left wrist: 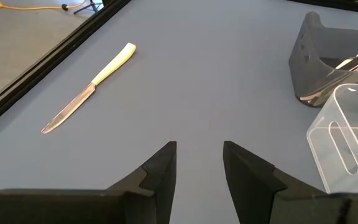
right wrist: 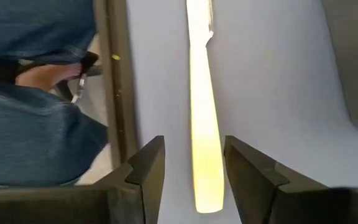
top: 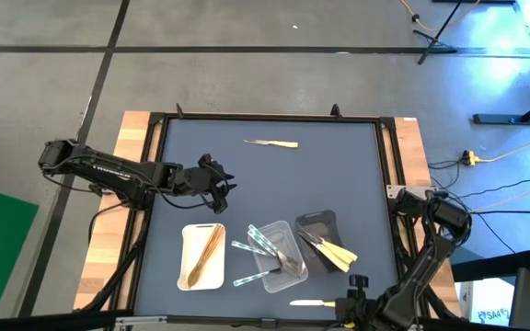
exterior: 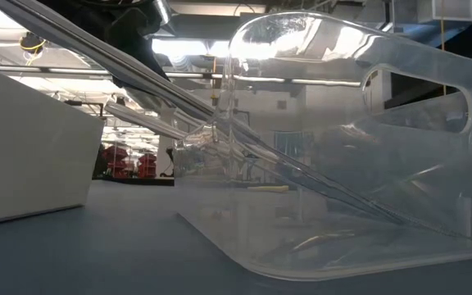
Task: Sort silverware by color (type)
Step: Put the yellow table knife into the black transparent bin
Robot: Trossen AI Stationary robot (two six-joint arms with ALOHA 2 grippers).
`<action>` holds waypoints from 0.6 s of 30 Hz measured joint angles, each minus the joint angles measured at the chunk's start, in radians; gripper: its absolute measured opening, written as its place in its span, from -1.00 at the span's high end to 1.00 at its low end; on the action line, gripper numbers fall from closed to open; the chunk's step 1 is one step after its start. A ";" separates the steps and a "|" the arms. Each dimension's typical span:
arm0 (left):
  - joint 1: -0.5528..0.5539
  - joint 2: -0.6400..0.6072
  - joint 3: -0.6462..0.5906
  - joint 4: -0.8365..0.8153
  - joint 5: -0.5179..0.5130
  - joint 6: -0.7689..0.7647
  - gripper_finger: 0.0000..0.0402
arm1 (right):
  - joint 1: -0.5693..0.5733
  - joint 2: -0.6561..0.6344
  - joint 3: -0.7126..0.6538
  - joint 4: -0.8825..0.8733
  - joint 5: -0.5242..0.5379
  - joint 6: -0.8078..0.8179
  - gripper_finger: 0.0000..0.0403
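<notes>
Three rectangular trays sit in a row near the front of the blue-grey table (top: 339,156): a white tray (top: 185,241) holding brown wooden utensils (top: 206,255), too bunched to count; a clear plastic tray (top: 279,276) with teal-and-white-handled metal utensils (top: 263,241) leaning over its rim, about four visible; and a black tray (top: 316,219) with pale cream-handled utensils (top: 334,253), at least two, sticking out of it. Two pieces lie loose on the mat: a cream-handled knife with a silvery blade (top: 271,142) well apart from the trays near the far edge, and a slim pale yellow utensil (top: 306,302) at the front edge. The left gripper (top: 221,187) hovers over open table beyond the white tray, its fingers narrowly parted and holding nothing. The right gripper (right wrist: 193,177) is at the front edge, its fingers parted on either side of the pale yellow utensil's handle.
</notes>
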 joint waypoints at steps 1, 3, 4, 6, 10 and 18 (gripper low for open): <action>0.000 0.000 0.000 0.000 0.000 0.000 0.37 | 0.000 0.006 0.000 -0.005 -0.001 0.000 0.24; 0.000 0.000 0.000 0.000 0.000 0.000 0.37 | 0.000 0.018 0.000 -0.014 -0.001 0.000 0.24; 0.000 0.000 0.000 0.000 0.000 0.000 0.37 | 0.000 0.023 0.000 -0.019 -0.001 0.000 0.24; 0.000 0.000 0.000 0.000 0.000 0.000 0.37 | 0.000 0.030 0.000 -0.032 -0.001 0.000 0.24; 0.000 0.000 0.000 0.000 0.000 0.000 0.37 | 0.000 0.045 0.000 -0.051 0.000 0.000 0.24; 0.000 0.000 0.000 0.000 0.000 0.000 0.37 | 0.000 0.085 0.001 -0.046 -0.015 0.000 0.24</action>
